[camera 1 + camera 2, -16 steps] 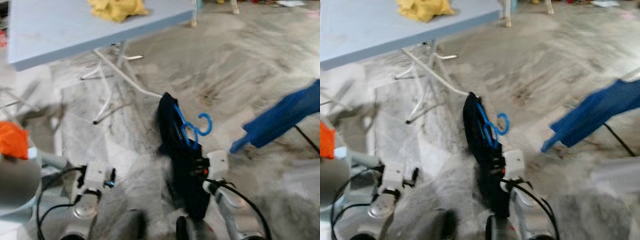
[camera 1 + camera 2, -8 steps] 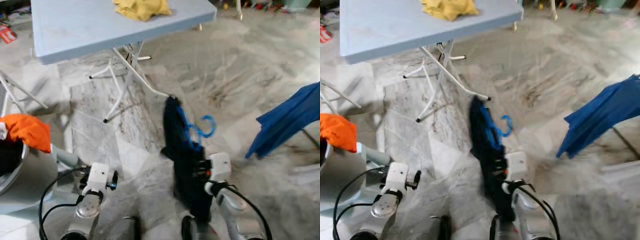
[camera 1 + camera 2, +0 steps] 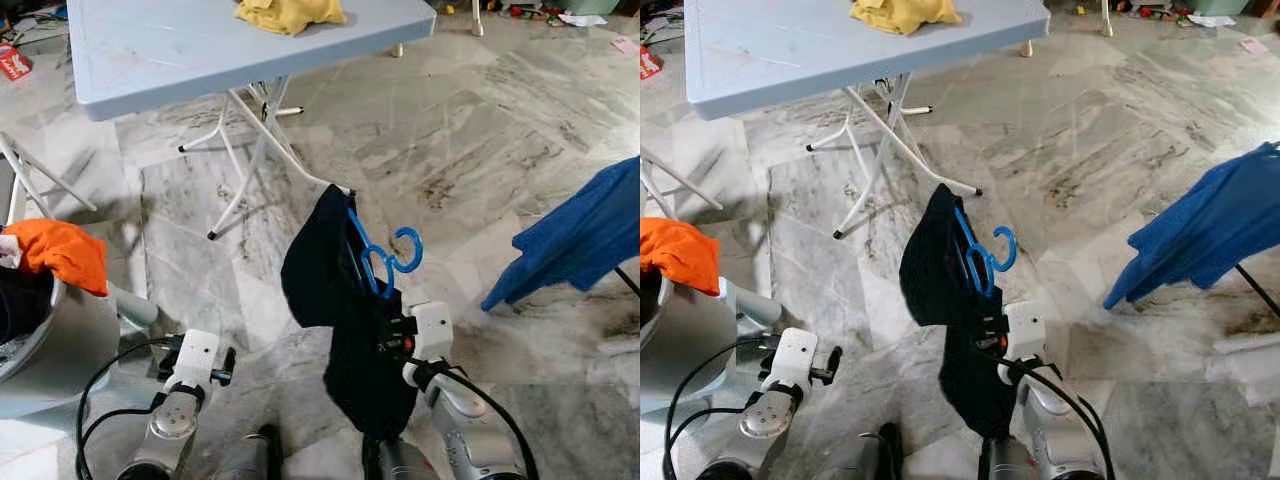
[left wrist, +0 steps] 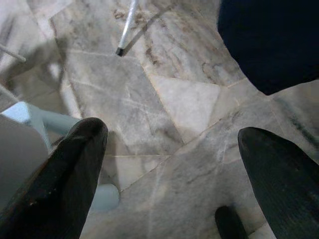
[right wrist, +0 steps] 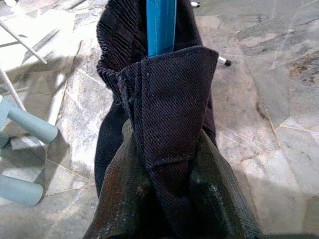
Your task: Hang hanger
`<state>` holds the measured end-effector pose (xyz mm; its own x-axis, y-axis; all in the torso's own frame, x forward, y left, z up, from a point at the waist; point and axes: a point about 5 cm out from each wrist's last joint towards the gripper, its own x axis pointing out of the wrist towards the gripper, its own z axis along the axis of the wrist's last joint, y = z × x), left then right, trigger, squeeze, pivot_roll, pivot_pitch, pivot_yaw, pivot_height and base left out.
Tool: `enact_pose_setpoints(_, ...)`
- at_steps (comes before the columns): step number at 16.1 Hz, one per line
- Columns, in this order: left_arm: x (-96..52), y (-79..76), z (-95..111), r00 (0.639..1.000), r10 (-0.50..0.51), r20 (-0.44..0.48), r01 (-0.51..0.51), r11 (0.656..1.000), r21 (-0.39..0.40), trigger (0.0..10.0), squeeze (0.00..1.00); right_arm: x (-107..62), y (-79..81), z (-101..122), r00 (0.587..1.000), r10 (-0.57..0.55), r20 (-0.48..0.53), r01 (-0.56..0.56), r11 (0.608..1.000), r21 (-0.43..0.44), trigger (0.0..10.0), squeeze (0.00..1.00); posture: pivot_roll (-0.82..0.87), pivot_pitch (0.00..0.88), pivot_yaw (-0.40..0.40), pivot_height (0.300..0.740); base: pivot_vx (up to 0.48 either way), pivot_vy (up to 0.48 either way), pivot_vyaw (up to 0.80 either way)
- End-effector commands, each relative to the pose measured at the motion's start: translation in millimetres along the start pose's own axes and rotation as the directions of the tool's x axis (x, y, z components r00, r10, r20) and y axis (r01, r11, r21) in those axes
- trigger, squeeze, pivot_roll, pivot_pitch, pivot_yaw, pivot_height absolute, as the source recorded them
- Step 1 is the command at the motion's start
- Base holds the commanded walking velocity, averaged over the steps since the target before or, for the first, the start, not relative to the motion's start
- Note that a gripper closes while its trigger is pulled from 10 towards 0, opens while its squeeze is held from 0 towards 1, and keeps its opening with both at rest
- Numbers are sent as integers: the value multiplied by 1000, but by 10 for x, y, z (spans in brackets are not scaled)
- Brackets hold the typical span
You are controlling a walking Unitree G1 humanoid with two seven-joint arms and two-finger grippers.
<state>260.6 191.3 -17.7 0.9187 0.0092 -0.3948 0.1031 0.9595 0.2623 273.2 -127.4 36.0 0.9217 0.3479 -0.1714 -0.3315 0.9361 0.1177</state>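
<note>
I read even, bright daylight across the marble floor [image 3: 480, 130], with soft sheen and no harsh glare; the worktop [image 3: 150, 50] casts a faint shadow beneath its legs; head views are sharp; both wrist views blur their near black fingers [image 4: 55, 184]; dark garment [image 5: 169, 99] stays detailed.

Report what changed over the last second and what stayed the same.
The view shifted and sharpened, so the camera moved. The dark garment on the blue hanger now billows out wider toward the robot's left than before. The right gripper stays shut on garment and hanger. The left gripper stays open and well above the floor. The table and blue cloth stand unchanged.
</note>
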Motion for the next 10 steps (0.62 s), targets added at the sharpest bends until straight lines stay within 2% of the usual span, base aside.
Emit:
enact_pose_setpoints(1, -45, 6, -94, 1000, -10, -29, 10, 1000, -3, 10000, 0, 13, 39, 39, 1000, 15, 28, -15, 1000, -4, 10000, 0, -43, 235, 12, 740, 0, 0, 800)
enact_pose_setpoints(5, -6, -18, -17, 1000, -22, -3, 22, 1000, 14, 10000, 0, 27, 80, 43, 999, 17, 36, -18, 1000, 6, 10000, 0, -44, 234, 21, 740, 0, 0, 728)
enact_pose_setpoints(10, 27, -41, 54, 999, -30, 16, 29, 999, 41, 10000, 0, 34, 78, 51, 999, -2, 45, 1, 1000, 24, 10000, 0, -45, 230, 27, 740, 0, 0, 0)
